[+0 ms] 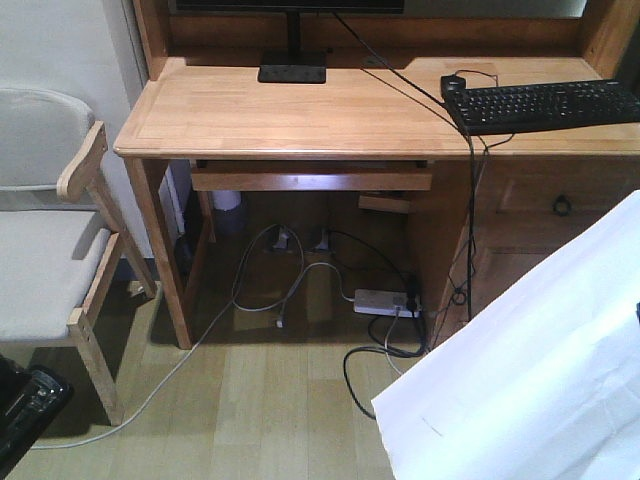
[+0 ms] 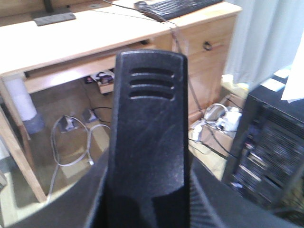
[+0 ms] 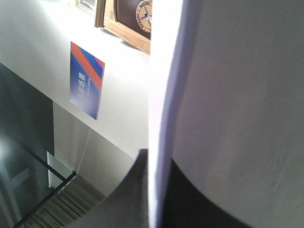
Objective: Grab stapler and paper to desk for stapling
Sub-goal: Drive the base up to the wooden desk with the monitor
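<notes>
My left gripper is shut on the black stapler, which stands up between the two dark fingers and fills the middle of the left wrist view. The white paper hangs low at the right of the front view, below the desk's level. In the right wrist view the paper is seen edge-on, with my right gripper shut on it. The light-wood desk stands ahead. A black part at the front view's bottom left may be my left arm.
On the desk are a black keyboard, a mouse and a monitor foot. A pull-out tray sits under the top, with a power strip and cables below. A wooden chair stands left. A black computer tower stands right.
</notes>
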Controlling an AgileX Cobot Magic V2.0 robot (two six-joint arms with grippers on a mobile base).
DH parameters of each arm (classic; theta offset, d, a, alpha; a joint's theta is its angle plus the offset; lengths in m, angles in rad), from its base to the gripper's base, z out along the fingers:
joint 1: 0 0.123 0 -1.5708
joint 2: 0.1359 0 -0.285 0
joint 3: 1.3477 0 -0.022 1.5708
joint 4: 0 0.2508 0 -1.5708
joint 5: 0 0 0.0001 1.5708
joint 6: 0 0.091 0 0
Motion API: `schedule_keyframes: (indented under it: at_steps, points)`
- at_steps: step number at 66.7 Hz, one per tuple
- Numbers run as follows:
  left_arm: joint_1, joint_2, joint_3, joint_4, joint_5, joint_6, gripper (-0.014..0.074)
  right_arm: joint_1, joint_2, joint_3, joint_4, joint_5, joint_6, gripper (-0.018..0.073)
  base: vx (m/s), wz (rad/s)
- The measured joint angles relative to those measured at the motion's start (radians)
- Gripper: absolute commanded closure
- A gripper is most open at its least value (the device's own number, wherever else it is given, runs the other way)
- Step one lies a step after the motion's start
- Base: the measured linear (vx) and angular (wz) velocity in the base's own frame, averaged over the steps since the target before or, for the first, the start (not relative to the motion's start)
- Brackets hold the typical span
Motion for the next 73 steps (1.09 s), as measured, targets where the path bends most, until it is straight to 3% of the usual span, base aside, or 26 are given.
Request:
schedule_keyframes:
  at_steps: [73]
  points:
    - [0.0, 0.0, 0.0, 0.0, 0.0, 0.0, 0.0603, 0.0, 0.0, 0.0, 0.0, 0.0, 0.0, 0.0564, 0.17, 0.02]
